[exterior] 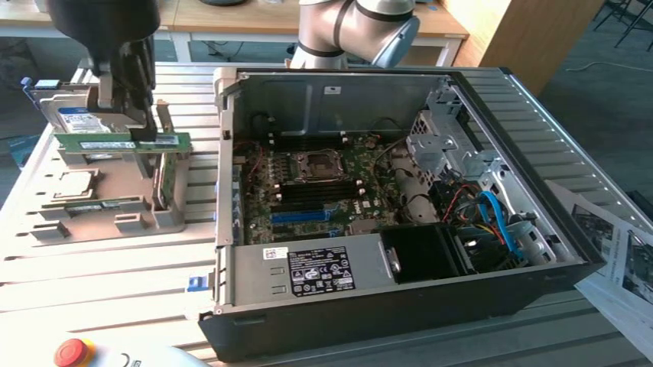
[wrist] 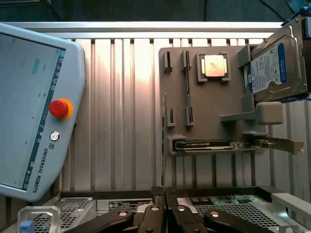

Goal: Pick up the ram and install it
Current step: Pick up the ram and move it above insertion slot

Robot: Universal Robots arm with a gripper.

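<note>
1. The pincer (exterior: pixel 143 134) is closed almost fully on the ram (exterior: pixel 121 142), gripping the thin green stick near one end
2. The ram hangs level in the grip, and the wrist view shows it edge-on between the fingertips
3. Straight below the pincer lies a grey holder (wrist: pixel 204 111)
4. On the holder an upright green card (wrist: pixel 214 144) stands beside the ram's line
5. Past the card are a silver chip (wrist: pixel 214 66) and a propped drive (wrist: pixel 274 68)
6. The open case (exterior: pixel 408 306) sits off to the exterior view's right of the pincer
7. Its side wall stands between the pincer and the motherboard (exterior: pixel 316 191)
8. A pendant (wrist: pixel 29 97) rests on the slatted table (wrist: pixel 121 121), apart from the pincer
</note>
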